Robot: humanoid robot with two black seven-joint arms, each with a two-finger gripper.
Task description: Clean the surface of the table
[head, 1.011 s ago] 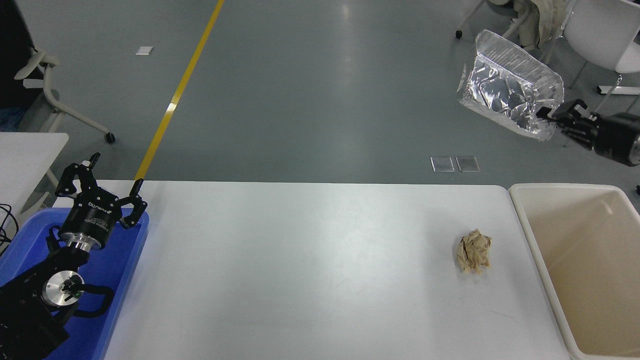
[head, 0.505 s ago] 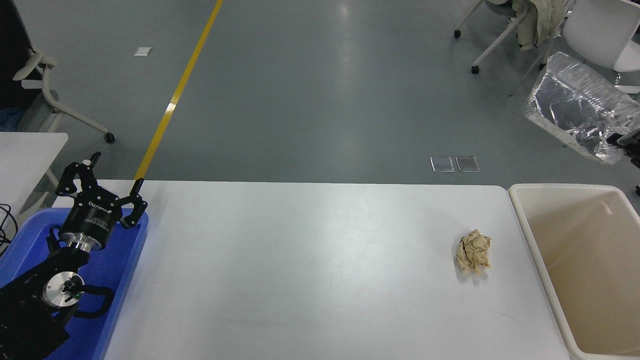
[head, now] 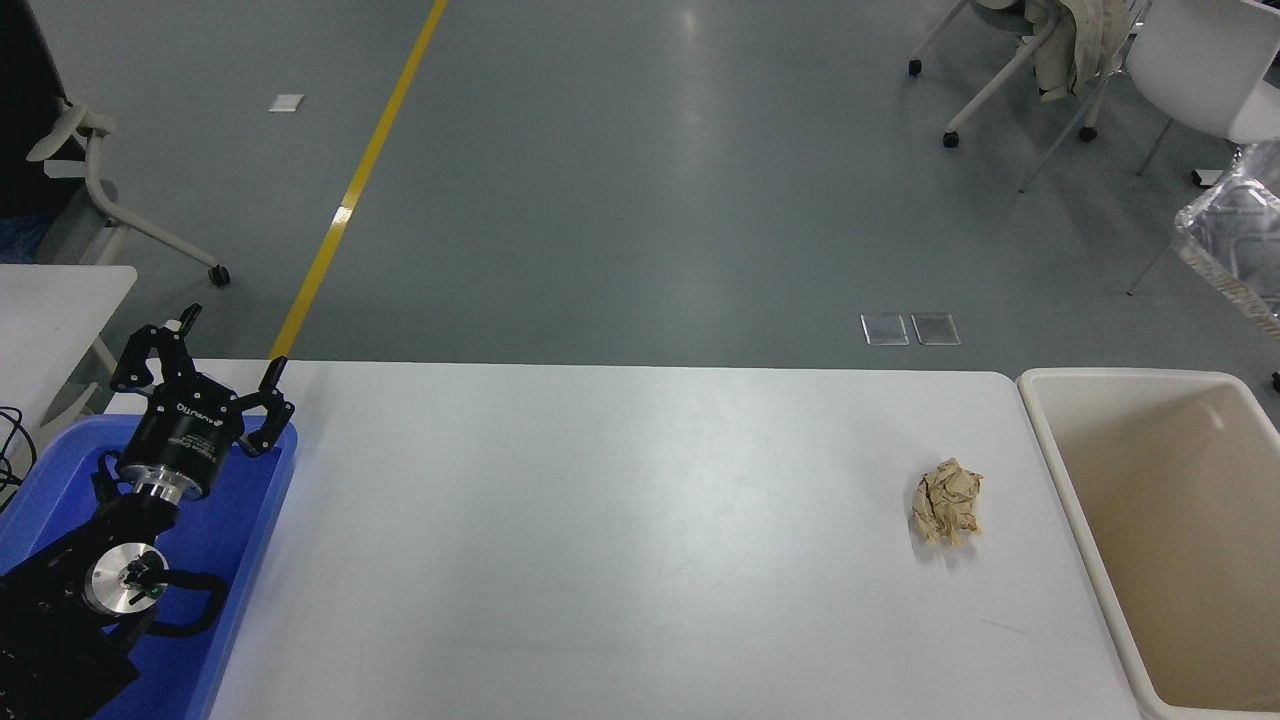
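The wide white counter [head: 620, 540] fills the lower half of the view, smooth and matte, with a rounded far-right corner. It sits between a blue plastic bin [head: 255, 545] at its left end and a cream tub [head: 1085, 560] at its right end, both cut off by the picture's edges. One crumpled ball of tan paper [head: 946, 502] lies on the counter's right part, near the tub but not touching it, creased and lumpy, throwing a faint shadow.

Beyond the counter stretches a grey, glossy floor [head: 640, 200] crossed by a yellow line [head: 355, 185] running up from the counter's far-left corner. Two small clear plates [head: 909, 328] lie flat on the floor side by side. White wheeled chairs [head: 1190, 60] stand at the top right, something pale draped over one; another chair's base [head: 100, 195] shows at the left, above the corner of a smaller white table [head: 55, 300].

The left arm rests low at the left over the blue bin, its tool [head: 195, 365] with black fingers spread wide apart, grasping nothing. The right tool is out of sight. At the right edge, a crinkled, shiny foil piece [head: 1238, 235] pokes in, mostly cut off; what carries it cannot be seen.
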